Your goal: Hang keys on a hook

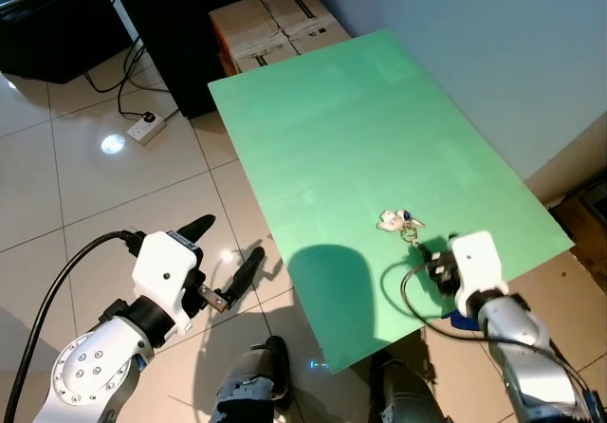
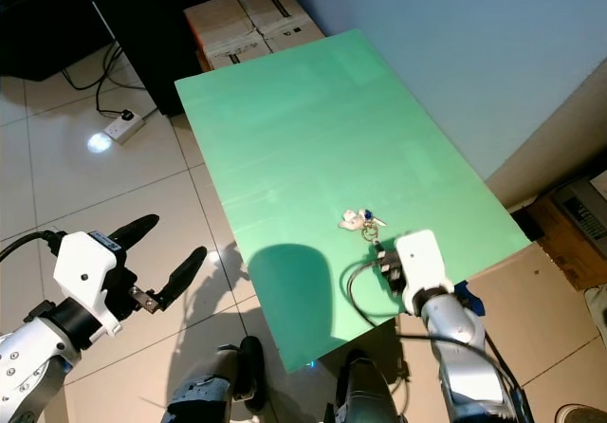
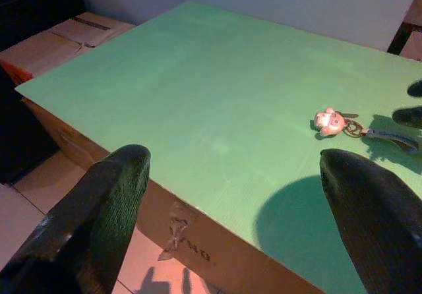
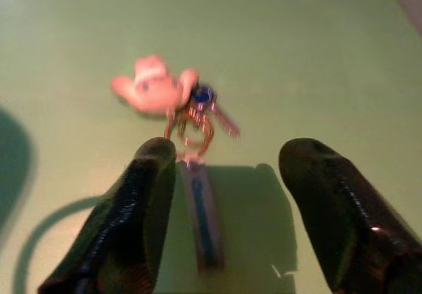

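- The task looks to be at its opening step: the keys (image 1: 402, 221) lie flat on the green worktop (image 1: 360, 119), not yet lifted, and the pick-up, the carry and the hanging all appear left to do.
- There is one bunch of keys; it carries one pale pink animal-shaped charm (image 4: 153, 85), a cluster of metal rings, at least one blue-headed key and one dark strap that trails toward the robot.
- Seen from the head, the bunch sits at about 5 o'clock on the worktop, a little in from the middle of its front edge and just beside the robot's round shadow.
- The right gripper (image 4: 224, 195) hovers low over the worktop at 5 o'clock from the bunch, close behind the strap; its jaws stand well apart with nothing between them but the strap lying on the surface below, so it holds nothing.
- In the right wrist view the rings sit just ahead of one fingertip and the charm lies farther on, at roughly 11 o'clock; that view is blurred, so individual keys cannot be counted.
- The left gripper (image 1: 226, 264) hangs out over the tiled floor (image 1: 114, 195) off the worktop's left edge, at about 7 o'clock in the head view, jaws spread wide and empty.
- Two cardboard boxes (image 1: 275, 23) stand side by side at 12 o'clock, past the worktop's far end.
- One white power strip (image 1: 145, 127) lies on the floor at 10 o'clock.
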Controlling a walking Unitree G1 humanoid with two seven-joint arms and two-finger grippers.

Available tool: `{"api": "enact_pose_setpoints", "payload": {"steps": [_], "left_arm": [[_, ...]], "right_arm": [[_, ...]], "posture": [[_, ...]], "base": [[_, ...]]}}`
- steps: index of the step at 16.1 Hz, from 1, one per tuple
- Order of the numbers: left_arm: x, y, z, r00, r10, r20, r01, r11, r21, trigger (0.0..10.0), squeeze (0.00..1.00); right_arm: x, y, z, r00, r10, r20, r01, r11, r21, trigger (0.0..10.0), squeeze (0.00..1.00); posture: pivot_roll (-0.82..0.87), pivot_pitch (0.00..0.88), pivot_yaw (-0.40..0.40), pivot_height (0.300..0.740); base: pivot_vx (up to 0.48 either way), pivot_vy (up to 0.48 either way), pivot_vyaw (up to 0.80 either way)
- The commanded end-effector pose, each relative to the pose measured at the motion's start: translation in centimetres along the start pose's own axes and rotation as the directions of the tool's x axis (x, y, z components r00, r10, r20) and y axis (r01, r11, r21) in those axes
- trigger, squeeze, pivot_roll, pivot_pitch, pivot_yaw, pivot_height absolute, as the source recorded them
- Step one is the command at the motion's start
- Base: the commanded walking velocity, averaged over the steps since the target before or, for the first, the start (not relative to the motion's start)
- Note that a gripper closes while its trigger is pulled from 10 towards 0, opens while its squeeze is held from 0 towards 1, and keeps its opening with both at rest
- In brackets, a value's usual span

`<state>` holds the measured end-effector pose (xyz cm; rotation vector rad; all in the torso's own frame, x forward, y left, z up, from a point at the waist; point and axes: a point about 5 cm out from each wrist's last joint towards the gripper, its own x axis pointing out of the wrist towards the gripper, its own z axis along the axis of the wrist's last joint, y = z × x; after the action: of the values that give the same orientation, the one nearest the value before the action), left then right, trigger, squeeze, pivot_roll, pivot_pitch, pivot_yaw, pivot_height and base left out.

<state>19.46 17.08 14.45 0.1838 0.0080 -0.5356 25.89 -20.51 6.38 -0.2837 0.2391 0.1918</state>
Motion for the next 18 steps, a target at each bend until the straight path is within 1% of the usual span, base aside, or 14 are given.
{"api": "enact_pose_setpoints", "payload": {"steps": [1,2,3,4,5,6,7,8,9,10,12,15,18], "left_arm": [[-0.3,-0.2,-0.5,1.0,0.005,-0.022,-0.005,1.0,-0.001,10.0,0.0],[-0.3,-0.2,-0.5,1.0,0.004,-0.022,-0.004,1.0,-0.001,10.0,0.0],[-0.3,-0.2,-0.5,1.0,0.002,-0.025,-0.002,1.0,0.001,10.0,0.0],[-0.3,-0.2,-0.5,1.0,0.0,-0.03,0.0,1.0,0.008,10.0,0.0],[-0.4,-0.2,-0.5,1.0,-0.001,-0.031,0.001,1.0,0.01,10.0,0.0],[-0.4,-0.2,-0.4,0.999,-0.004,-0.034,0.004,1.0,0.014,10.0,0.0],[-0.4,-0.1,-0.4,0.999,-0.004,-0.035,0.005,1.0,0.015,10.0,0.0],[-0.5,0.0,-0.4,0.999,-0.006,-0.036,0.006,1.0,0.018,10.0,0.0],[-0.5,0.0,-0.4,0.999,-0.007,-0.038,0.008,1.0,0.02,10.0,0.0],[-0.8,0.0,-0.3,0.999,-0.01,-0.044,0.011,1.0,0.024,10.0,0.0],[-0.9,0.0,-0.3,0.999,-0.01,-0.048,0.011,1.0,0.027,10.0,0.0],[-1.1,0.1,-0.3,0.999,-0.006,-0.052,0.007,1.0,0.028,10.0,0.0],[-1.2,0.3,-0.3,0.998,-0.006,-0.056,0.007,1.0,0.029,10.0,0.0]], "right_arm": [[0.0,0.0,-0.1,1.0,0.011,-0.005,-0.011,1.0,0.003,10.0,1.0],[0.2,-0.2,-0.2,1.0,-0.003,-0.014,0.003,1.0,-0.014,10.0,1.0],[0.8,-0.6,-0.3,0.999,-0.028,-0.032,0.027,0.999,-0.044,10.0,1.0],[1.5,-0.8,-0.5,0.998,-0.04,-0.057,0.037,0.998,-0.058,10.0,1.0],[1.9,-0.7,-0.6,0.997,-0.027,-0.066,0.023,0.998,-0.054,10.0,0.99],[2.9,-0.4,-0.8,0.996,0.039,-0.086,-0.042,0.998,-0.042,10.0,0.84],[3.1,-0.3,-0.9,0.994,0.054,-0.096,-0.058,0.997,-0.044,10.0,0.67],[3.6,-0.4,-1.2,0.99,0.079,-0.115,-0.083,0.996,-0.033,10.0,0.05],[4.0,-0.3,-1.4,0.986,0.105,-0.127,-0.11,0.994,-0.031,10.0,0.0],[4.6,0.0,-1.3,0.979,0.153,-0.133,-0.163,0.985,-0.064,10.0,0.0],[4.9,-0.1,-1.2,0.978,0.157,-0.134,-0.166,0.985,-0.057,10.0,0.0],[5.1,0.2,-1.6,0.976,0.159,-0.151,-0.169,0.984,-0.057,10.0,0.0],[5.3,0.6,-2.4,0.971,0.171,-0.165,-0.176,0.984,-0.017,10.0,0.0]], "posture": [[0.11,0.245,0.065,0.74],[0.11,0.247,0.065,0.74],[0.12,0.248,0.072,0.74],[0.12,0.249,0.074,0.74],[0.12,0.251,0.079,0.74],[0.13,0.252,0.082,0.74],[0.13,0.252,0.084,0.74],[0.14,0.255,0.086,0.74],[0.14,0.256,0.089,0.74],[0.15,0.26,0.091,0.74],[0.16,0.261,0.091,0.74],[0.17,0.265,0.089,0.74],[0.17,0.27,0.098,0.74]], "base": [[0.0,0.0,0.0],[0.0,0.0,0.0],[0.0,0.0,0.0],[0.0,0.0,0.0],[0.0,0.0,0.0],[0.0,0.0,0.0],[0.0,0.0,0.0],[0.0,0.0,0.0],[0.0,0.0,0.0],[0.0,0.0,0.0],[0.0,0.0,0.0],[0.0,0.0,0.0],[0.0,0.0,0.0]]}}
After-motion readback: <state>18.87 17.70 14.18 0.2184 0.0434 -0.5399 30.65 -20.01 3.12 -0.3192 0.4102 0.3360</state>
